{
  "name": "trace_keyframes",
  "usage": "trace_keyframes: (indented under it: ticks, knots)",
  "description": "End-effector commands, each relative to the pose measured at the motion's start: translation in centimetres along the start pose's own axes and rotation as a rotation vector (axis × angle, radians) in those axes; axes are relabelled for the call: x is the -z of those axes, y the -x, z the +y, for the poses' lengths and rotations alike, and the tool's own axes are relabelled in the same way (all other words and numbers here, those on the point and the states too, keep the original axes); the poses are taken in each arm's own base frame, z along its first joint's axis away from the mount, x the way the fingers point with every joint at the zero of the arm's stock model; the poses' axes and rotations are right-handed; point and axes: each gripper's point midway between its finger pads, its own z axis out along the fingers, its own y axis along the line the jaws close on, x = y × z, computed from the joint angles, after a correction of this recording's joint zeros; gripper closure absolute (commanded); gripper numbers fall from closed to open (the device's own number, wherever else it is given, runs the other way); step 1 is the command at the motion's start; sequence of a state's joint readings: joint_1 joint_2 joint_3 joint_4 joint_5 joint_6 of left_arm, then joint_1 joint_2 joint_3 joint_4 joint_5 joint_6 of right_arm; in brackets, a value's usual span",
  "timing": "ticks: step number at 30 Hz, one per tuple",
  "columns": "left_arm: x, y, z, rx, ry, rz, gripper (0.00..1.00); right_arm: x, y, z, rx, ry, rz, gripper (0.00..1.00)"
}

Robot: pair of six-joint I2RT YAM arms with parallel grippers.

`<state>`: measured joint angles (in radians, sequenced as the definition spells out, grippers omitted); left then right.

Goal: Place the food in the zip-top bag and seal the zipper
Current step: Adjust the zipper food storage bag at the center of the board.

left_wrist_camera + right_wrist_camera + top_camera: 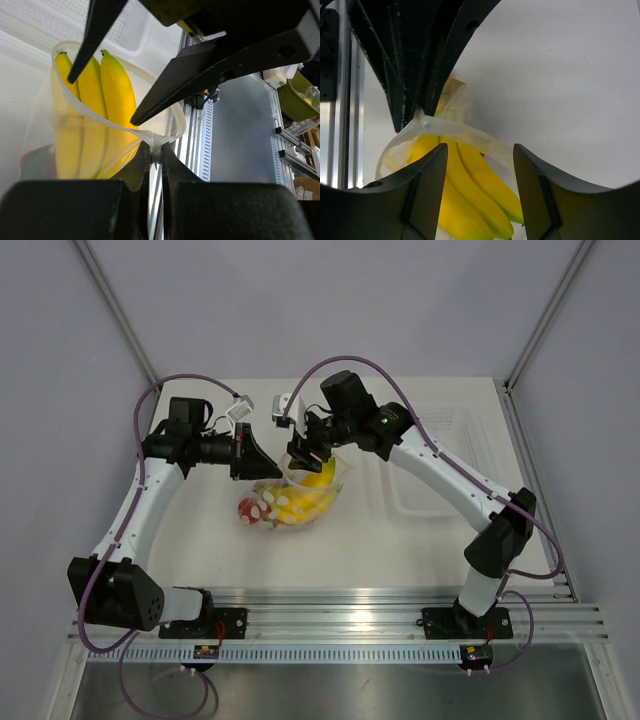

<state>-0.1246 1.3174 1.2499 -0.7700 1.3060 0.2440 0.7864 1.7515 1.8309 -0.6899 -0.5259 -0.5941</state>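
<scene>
The zip-top bag (290, 510) lies mid-table with its mouth held up and open. My left gripper (248, 455) is shut on the bag's rim, pinching the zipper strip (156, 145) between its tips. The yellow bananas (312, 495) stand inside the bag (40, 125), tips up at the mouth (107, 100). Red strawberries (250, 510) show through the plastic at the bag's left end. My right gripper (305, 452) hangs open just above the mouth; its fingers (427, 190) straddle the bananas (475, 195) without gripping them. The zipper rim (465, 132) arches across in front of them.
A clear rigid tray (435, 475) lies on the table to the right of the bag, under the right arm. An aluminium rail (340, 615) runs along the near edge by the arm bases. Slanted frame posts (115, 310) rise at the back corners.
</scene>
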Motion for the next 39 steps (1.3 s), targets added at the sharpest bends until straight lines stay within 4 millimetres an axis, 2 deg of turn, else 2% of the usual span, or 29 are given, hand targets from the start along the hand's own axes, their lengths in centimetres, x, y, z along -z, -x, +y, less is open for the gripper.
trace_keyframes:
  ticks: [1,2,4,5,6,9,10,11,12,13,15,16,17,18,20,21,24,25,26,27,28,29,30,31,33,39]
  knots:
    - [0.2,1.8,-1.6,-0.102,-0.047,-0.025,1.0,-0.4,1.1,-0.6,0.033,0.018,-0.023,0.37]
    - [0.2,1.8,-1.7,-0.1,-0.047,-0.023,1.0,-0.6,1.3,-0.3,0.03,0.042,-0.033,0.38]
    - [0.2,1.9,-1.6,-0.103,-0.049,-0.019,1.0,-0.8,1.9,-0.2,0.028,0.067,-0.049,0.48]
    - [0.2,1.7,-1.7,-0.088,-0.055,-0.014,1.0,-0.9,1.8,0.1,0.019,0.088,-0.046,0.55]
    - [0.2,2.1,-1.9,-0.116,-0.058,-0.012,1.0,-1.0,2.1,0.0,0.022,0.092,-0.052,0.69]
    - [0.1,2.1,-1.8,-0.102,-0.066,0.001,1.0,-0.8,1.8,-0.2,0.012,0.07,-0.03,1.0]
    - [0.1,2.1,-1.7,-0.102,-0.057,0.004,1.0,-0.7,1.9,-0.5,0.006,0.054,-0.037,1.0]
    - [0.1,2.3,-1.3,-0.11,-0.045,0.002,0.91,-0.5,1.8,-0.7,0.004,0.035,-0.038,1.0]
    - [0.1,2.4,-1.1,-0.084,-0.032,0.003,0.58,-0.2,1.4,-0.3,-0.014,0.027,-0.041,1.0]
    - [0.1,2.4,-0.6,-0.08,-0.003,0.005,0.49,0.0,2.0,-0.7,0.004,0.001,-0.074,1.0]
    - [0.2,2.9,-0.4,-0.084,0.031,-0.004,0.3,0.5,1.5,-0.2,-0.006,-0.012,-0.084,1.0]
    - [0.4,3.0,0.2,-0.08,0.077,-0.005,0.13,0.6,1.9,-0.5,-0.015,-0.029,-0.104,1.0]
    - [0.6,3.5,0.6,-0.105,0.104,-0.023,0.11,0.5,1.1,-0.2,-0.032,-0.026,-0.097,1.0]
    - [1.0,3.9,0.1,-0.107,0.127,-0.041,0.11,1.1,1.4,0.0,-0.035,-0.032,-0.11,1.0]
    - [1.9,4.5,1.3,-0.102,0.214,-0.088,0.1,1.4,1.5,0.0,-0.047,-0.045,-0.135,1.0]
    - [2.5,5.1,0.7,-0.134,0.241,-0.119,0.1,1.4,1.5,-0.3,-0.074,-0.058,-0.138,1.0]
    - [3.8,4.7,2.0,-0.15,0.38,-0.163,0.17,1.6,1.8,-1.4,-0.148,-0.091,-0.151,1.0]
    - [4.5,4.6,1.8,-0.183,0.442,-0.188,0.18,1.7,1.7,-1.8,-0.166,-0.095,-0.15,1.0]
    - [4.7,4.9,1.8,-0.225,0.467,-0.211,0.24,1.8,1.7,-2.1,-0.18,-0.102,-0.152,1.0]
    - [4.5,3.4,2.1,-0.168,0.468,-0.221,0.26,1.7,1.5,-2.4,-0.207,-0.113,-0.151,1.0]
    - [4.6,3.4,0.6,-0.212,0.456,-0.247,0.28,1.8,1.7,-2.6,-0.216,-0.125,-0.158,1.0]
    - [4.6,3.4,0.2,-0.233,0.453,-0.265,0.28,1.8,1.6,-2.8,-0.228,-0.127,-0.16,1.0]
    - [4.4,2.3,0.3,-0.227,0.453,-0.26,0.28,1.8,1.6,-2.8,-0.239,-0.126,-0.164,1.0]
    - [4.5,2.1,-0.1,-0.251,0.472,-0.272,0.27,1.8,1.7,-3.0,-0.259,-0.129,-0.172,1.0]
    - [4.3,1.1,0.7,-0.244,0.513,-0.282,0.19,1.9,2.2,-3.1,-0.276,-0.12,-0.196,1.0]
    - [3.4,0.6,1.4,-0.276,0.509,-0.296,0.21,1.8,2.6,-2.9,-0.299,-0.104,-0.223,1.0]
